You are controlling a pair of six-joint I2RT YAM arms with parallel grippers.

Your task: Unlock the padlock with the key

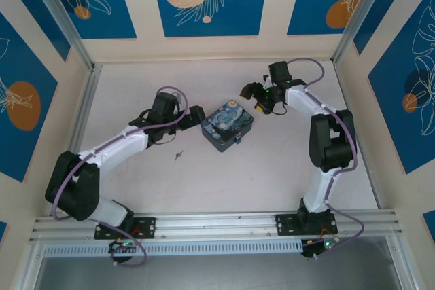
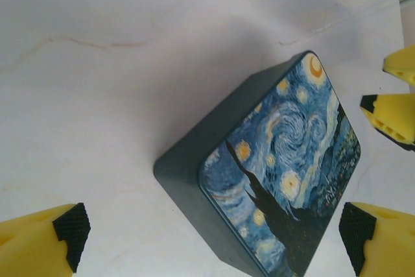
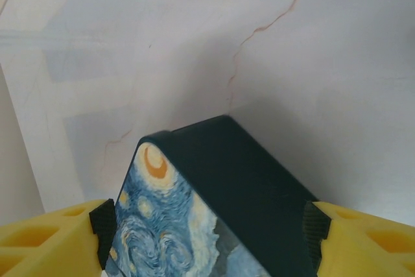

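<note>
Left gripper, spread wide, faces the dark-blue starry-painted box; right gripper, parted, opposite. Likely step: gripping the box from both sides.

One box, one small padlock, one key and one table. Two arms: left arm, right arm. Two grippers: left gripper, right gripper — each with two yellow fingers, four in all.
</note>
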